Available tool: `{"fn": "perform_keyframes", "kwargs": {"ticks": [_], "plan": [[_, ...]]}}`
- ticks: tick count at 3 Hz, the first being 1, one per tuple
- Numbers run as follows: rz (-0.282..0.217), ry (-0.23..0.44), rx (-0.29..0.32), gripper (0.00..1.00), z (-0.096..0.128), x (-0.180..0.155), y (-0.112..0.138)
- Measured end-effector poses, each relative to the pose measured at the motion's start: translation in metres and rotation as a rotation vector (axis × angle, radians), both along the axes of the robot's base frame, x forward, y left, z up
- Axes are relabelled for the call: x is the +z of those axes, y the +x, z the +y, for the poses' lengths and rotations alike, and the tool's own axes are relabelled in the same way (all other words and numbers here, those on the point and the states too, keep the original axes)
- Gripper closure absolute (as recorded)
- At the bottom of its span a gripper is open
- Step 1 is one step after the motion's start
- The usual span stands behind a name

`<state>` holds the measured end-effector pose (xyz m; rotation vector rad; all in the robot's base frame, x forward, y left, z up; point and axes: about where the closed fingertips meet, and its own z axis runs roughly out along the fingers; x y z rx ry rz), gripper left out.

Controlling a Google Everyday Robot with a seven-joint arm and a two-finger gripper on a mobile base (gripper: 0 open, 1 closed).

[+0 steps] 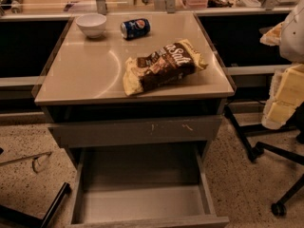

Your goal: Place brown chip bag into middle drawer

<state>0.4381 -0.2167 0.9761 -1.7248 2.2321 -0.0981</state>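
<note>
Tabletop point(85, 75): 1 brown chip bag point(161, 65), 1 can point(135, 28), 1 bowl point(91, 23); middle drawer point(142, 203) open; gripper point(285, 96) far right, grip unclear.

Dark-brown bag point(161, 66); pale-yellow hand point(281, 103) at right

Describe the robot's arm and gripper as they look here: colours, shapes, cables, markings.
Only a slice shows at the right edge, beside the cabinet. The arm is a smooth, rounded white shell. Below it the gripper is blocky and pale yellow, in stacked slab-like pieces. No cables or markings show on either.
</note>
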Motion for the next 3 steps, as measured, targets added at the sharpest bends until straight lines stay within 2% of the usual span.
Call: {"fn": "perform_keyframes", "kwargs": {"ticks": [1, 2, 3], "plan": [[0.000, 0.000, 0.000, 0.00, 0.000, 0.000, 0.000], [0.018, 0.074, 0.020, 0.00, 0.015, -0.025, 0.018], [0.021, 0.179, 0.068, 0.00, 0.043, -0.064, 0.065]]}}
